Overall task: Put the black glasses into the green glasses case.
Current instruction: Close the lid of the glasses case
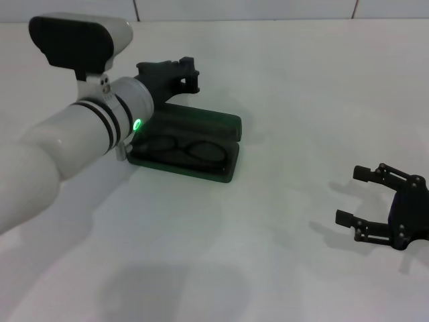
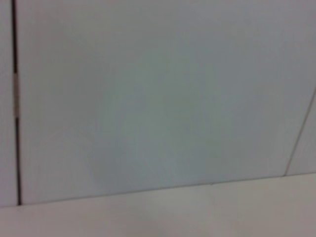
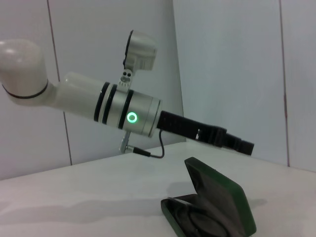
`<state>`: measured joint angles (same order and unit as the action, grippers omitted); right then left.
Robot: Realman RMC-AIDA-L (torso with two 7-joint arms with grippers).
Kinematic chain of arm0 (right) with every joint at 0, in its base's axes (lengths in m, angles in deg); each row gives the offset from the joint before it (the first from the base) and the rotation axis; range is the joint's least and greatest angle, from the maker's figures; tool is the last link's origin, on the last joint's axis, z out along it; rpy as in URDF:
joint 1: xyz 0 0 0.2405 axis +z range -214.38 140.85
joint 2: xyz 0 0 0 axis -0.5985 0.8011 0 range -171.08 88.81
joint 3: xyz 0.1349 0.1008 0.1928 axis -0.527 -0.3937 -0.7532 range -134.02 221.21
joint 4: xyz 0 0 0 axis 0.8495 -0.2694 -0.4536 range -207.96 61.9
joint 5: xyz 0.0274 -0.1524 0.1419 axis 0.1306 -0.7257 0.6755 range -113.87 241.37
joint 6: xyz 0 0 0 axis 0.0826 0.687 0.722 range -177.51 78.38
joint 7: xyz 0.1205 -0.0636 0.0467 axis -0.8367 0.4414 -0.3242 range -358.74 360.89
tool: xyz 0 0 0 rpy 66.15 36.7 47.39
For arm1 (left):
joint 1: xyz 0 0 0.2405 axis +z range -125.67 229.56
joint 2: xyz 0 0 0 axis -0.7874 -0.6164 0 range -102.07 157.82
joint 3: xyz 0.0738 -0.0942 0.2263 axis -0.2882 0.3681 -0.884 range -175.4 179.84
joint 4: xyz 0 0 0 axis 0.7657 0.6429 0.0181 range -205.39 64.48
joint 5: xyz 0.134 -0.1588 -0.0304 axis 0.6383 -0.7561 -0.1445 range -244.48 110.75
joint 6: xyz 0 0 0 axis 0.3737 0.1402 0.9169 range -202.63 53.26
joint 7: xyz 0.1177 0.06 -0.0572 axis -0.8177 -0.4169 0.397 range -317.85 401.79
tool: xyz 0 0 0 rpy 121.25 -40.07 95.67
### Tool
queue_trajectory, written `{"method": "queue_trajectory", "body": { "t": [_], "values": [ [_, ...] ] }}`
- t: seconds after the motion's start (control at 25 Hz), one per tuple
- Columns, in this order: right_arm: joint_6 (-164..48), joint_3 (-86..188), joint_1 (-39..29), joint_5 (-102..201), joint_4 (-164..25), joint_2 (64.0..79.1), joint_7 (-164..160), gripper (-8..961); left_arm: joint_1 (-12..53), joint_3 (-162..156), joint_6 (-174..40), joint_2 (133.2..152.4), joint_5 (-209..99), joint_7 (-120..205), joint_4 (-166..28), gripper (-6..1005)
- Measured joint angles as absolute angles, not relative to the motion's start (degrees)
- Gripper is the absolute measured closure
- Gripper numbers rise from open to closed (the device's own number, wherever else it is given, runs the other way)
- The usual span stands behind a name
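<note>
The green glasses case (image 1: 225, 173) lies open left of the table's middle, its lid (image 1: 201, 123) standing up on the far side. The black glasses (image 1: 184, 149) lie folded inside the base on the dark lining. My left gripper (image 1: 194, 75) hovers just beyond and above the lid, shut and holding nothing. From the right wrist view the case (image 3: 232, 202) shows side-on, with the left gripper (image 3: 247, 146) above its raised lid. My right gripper (image 1: 350, 194) rests low at the right, open and empty, far from the case.
The white table (image 1: 288, 80) meets a panelled wall (image 2: 158, 98) at the back. My left forearm (image 1: 80, 141) crosses the table's left part and hides the case's far-left corner. The left wrist view shows only wall and table edge.
</note>
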<state>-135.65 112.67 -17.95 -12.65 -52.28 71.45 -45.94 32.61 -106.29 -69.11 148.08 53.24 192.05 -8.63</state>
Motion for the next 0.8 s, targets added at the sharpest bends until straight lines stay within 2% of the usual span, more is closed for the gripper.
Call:
{"method": "queue_trajectory", "body": {
  "t": [0.8],
  "values": [
    [-134.82, 112.67, -17.32, -12.95, -52.28, 71.61, -45.94, 81, 33.19, -110.03, -72.86, 147.8, 52.55, 192.91, -12.15, 986]
  ]
}}
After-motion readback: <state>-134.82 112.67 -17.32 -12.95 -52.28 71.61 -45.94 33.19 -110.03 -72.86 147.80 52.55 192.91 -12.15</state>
